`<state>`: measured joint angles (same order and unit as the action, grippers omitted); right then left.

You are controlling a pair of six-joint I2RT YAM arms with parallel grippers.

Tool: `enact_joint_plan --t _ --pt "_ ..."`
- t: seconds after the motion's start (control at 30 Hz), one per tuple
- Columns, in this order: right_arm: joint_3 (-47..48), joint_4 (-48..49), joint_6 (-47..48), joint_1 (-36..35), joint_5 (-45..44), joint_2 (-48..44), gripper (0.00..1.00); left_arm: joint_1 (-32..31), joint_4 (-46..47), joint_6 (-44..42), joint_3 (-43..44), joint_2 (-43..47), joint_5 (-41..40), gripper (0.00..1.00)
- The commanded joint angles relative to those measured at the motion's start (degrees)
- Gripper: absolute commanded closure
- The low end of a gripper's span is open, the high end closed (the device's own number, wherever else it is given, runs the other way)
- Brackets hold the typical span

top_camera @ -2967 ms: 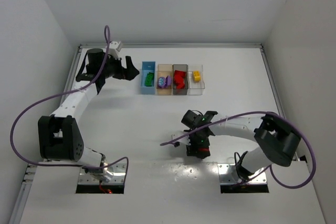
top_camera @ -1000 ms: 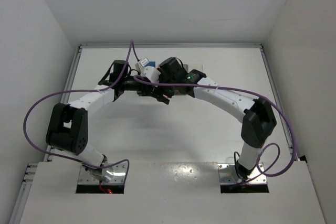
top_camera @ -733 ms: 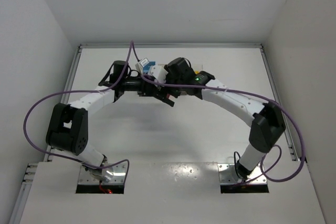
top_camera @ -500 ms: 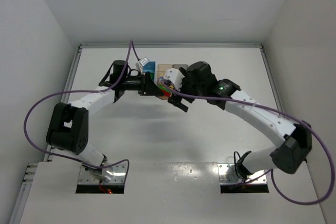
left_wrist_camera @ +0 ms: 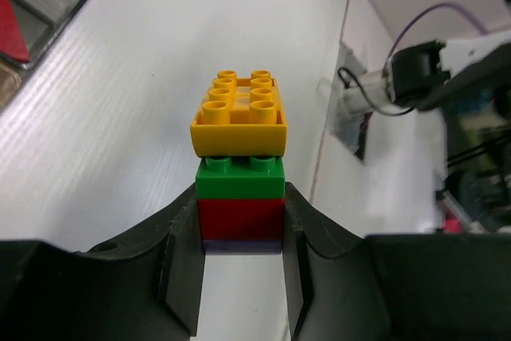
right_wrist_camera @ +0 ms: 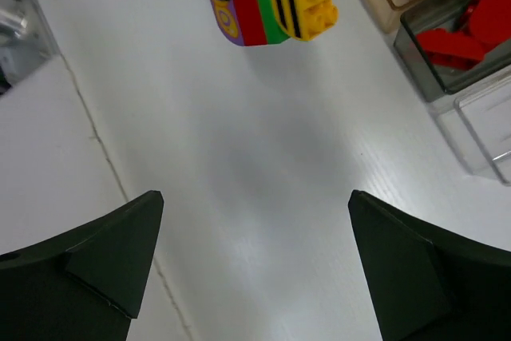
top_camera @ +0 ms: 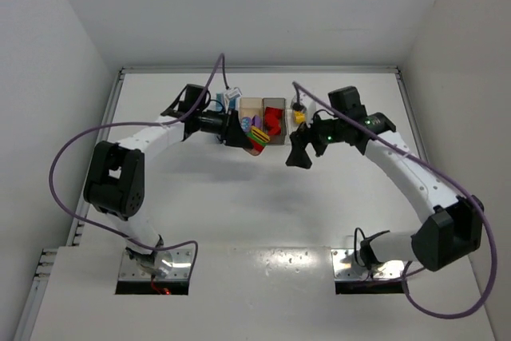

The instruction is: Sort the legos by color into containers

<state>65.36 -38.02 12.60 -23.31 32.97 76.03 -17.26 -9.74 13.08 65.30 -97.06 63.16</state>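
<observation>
Tabletop (top_camera: 239, 205) spreads white and bare across the middle and lower part of the top view, with a metal rim (top_camera: 255, 69) along its far edge and walls close on both sides. The bins stand in a row at upper centre. Just in front of the tan bin (top_camera: 250, 107), the left gripper (left_wrist_camera: 241, 225) pinches a brick stack (left_wrist_camera: 241, 173) by its red layer. The stack runs purple, red, green, then a wider yellow brick with eight studs at the free end. To the right of it, near the clear bin (right_wrist_camera: 479, 129), the right gripper (right_wrist_camera: 255, 261) hangs over bare table with its fingers spread wide. Red pieces fill the dark grey bin (top_camera: 274, 101), and purple ones lie in the tan bin.
</observation>
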Motion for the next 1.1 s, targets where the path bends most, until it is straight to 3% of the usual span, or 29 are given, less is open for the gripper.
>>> enact_joint_plan --t 0.0,0.13,0.27,0.37,0.67,1.07 --pt "2.22 2.24 -8.98 5.98 15.25 3.50 0.00 -2.25 -10.90 -16.37 6.93 -0.76 -0.40 1.00" --pt "4.95 9.34 -18.29 13.36 28.44 8.78 0.06 -3.57 -18.29 -24.76 9.85 -0.77 -1.10 1.00" --pt "6.88 24.43 -28.05 14.61 41.52 13.43 0.12 -4.62 -20.85 -29.25 8.45 2.30 -0.06 0.97" --pt "9.59 28.26 -32.11 13.39 46.46 17.56 0.17 -5.24 -21.38 -31.00 7.30 4.16 -0.05 0.97" --pt "12.86 28.96 -32.11 8.46 53.16 24.42 0.17 -5.77 -22.51 -31.54 7.91 6.09 3.20 0.97" --pt "8.55 31.43 -30.97 7.40 51.32 24.96 0.17 -5.77 -22.52 -29.17 12.40 5.56 7.07 0.97"
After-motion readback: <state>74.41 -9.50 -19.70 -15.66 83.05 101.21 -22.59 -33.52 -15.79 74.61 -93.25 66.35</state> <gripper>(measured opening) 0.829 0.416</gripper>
